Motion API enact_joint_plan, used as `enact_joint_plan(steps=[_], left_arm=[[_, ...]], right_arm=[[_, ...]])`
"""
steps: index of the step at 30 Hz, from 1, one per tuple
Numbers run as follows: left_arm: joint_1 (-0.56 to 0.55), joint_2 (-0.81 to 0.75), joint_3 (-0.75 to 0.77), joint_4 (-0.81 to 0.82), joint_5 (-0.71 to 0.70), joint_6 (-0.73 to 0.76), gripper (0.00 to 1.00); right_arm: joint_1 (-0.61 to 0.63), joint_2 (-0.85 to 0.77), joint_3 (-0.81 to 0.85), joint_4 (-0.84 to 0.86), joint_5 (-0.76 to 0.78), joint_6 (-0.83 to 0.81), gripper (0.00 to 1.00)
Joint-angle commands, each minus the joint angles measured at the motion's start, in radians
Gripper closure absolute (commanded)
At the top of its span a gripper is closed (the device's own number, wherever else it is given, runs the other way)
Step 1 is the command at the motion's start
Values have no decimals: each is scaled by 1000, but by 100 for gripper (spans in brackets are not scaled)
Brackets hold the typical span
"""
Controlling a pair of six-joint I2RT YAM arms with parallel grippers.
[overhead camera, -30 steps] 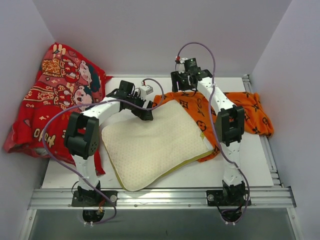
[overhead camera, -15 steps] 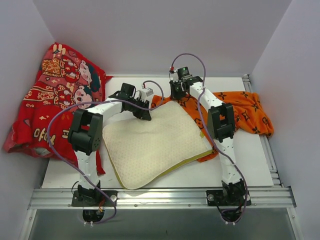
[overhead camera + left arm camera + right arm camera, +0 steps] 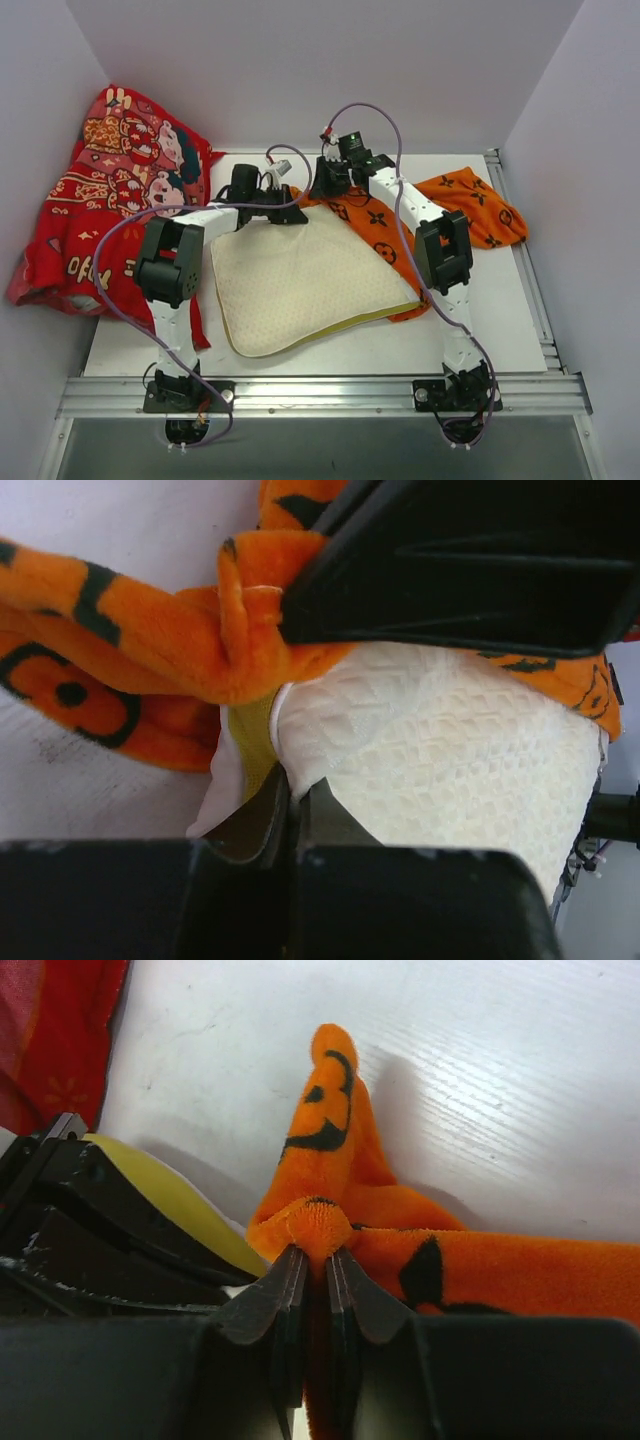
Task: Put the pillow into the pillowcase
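The cream-white pillow [image 3: 300, 280] lies flat mid-table, its yellow-green band along the near edge. The orange pillowcase [image 3: 470, 205] trails from the pillow's far corner to the right, and part of it lies under the pillow's right edge. My left gripper [image 3: 296, 211] is shut on the pillow's far corner; in the left wrist view the textured white fabric [image 3: 440, 760] is pinched where the fingers meet [image 3: 297, 788]. Just beside it, my right gripper [image 3: 319, 191] is shut on a raised fold of the pillowcase [image 3: 318, 1225]. Orange cloth [image 3: 130, 650] bunches around that corner.
A red cartoon-printed cloth [image 3: 110, 200] is heaped against the left wall and hangs over the table's left edge. White walls close in the back and both sides. A metal rail [image 3: 320, 395] runs along the near edge by the arm bases.
Both grippers have closed, the left on the pillow's corner and the right on the pillowcase. The right arm swung left and dragged the pillowcase leftward. The pillow shifted slightly.
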Motion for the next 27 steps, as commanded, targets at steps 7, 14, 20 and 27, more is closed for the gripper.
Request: enact_joint_plan(steps=[7,14,20,27], left_arm=[[18,-256,-32,-65,-152,185,10],[-285,-480,-61,-482,-417,656,2],[-595,-464,-155,-415,-594,599,3],[-795,-273,-87,-358,-738,679,3]], right_arm=[[-175,-273,-144,-96,-100,-31,40],[-446,-798,-543,-232,-147,-120,24],[-727,-1011,-882,-416,-227,-191,34],[-888,-1051,-1012,-508,-287,-262,37]])
